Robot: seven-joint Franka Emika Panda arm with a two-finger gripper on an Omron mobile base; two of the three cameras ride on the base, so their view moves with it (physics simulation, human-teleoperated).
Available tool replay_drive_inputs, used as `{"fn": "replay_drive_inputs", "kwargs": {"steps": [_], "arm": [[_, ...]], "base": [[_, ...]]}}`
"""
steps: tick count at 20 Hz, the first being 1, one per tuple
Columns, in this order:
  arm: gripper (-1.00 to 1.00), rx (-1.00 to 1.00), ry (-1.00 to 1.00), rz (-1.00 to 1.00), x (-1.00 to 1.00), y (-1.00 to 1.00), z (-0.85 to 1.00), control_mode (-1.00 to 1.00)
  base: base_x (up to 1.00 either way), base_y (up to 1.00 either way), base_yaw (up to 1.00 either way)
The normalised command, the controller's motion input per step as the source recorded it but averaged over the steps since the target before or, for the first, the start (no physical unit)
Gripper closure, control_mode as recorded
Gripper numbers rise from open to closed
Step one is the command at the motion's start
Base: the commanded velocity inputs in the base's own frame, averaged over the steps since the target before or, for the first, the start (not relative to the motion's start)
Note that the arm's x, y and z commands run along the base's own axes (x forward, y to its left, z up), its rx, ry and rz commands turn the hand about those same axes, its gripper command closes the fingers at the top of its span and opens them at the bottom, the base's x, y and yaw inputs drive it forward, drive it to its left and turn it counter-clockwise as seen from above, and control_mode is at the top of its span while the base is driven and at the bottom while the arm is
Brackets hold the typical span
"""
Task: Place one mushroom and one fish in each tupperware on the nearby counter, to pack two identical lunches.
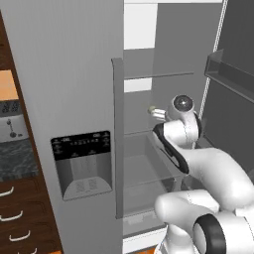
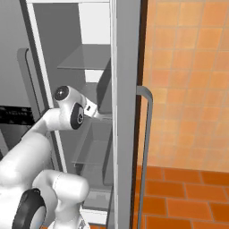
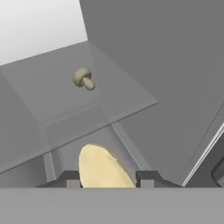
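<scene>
Kitchen, open fridge (image 1: 84,99) with dispenser (image 1: 82,163), stone counter (image 1: 17,158), tiled floor (image 2: 188,192)

The fridge (image 1: 74,89) stood open, a mushroom on one of its glass shelves (image 1: 158,74); orange tiles (image 2: 188,67) lined the wall beside it.

Left base view: behind the arm (image 1: 208,168), facing the open fridge (image 1: 154,149) from its door side.
Right base view: the same fridge interior, seen from the orange wall (image 2: 188,80) side.
Hand view: close inside the fridge, looking along a glass shelf (image 3: 78,92).
</scene>
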Motion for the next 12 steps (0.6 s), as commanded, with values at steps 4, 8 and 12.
{"fn": "replay_drive_inputs", "kwargs": {"steps": [4, 8, 12], "arm": [[1.00, -0.06, 0.08, 0.07, -0.38, 0.43, -0.09, -1.00], [1.00, 0.00, 0.02, 0.02, -0.09, 0.08, -0.04, 1.00], [1.00, 0.00, 0.00, 0.00, 0.00, 0.00, 0.00, 1.00]], "base": [[0.00, 0.00, 0.00], [-0.52, 0.11, 0.09], [-0.82, 0.59, 0.13]]}}
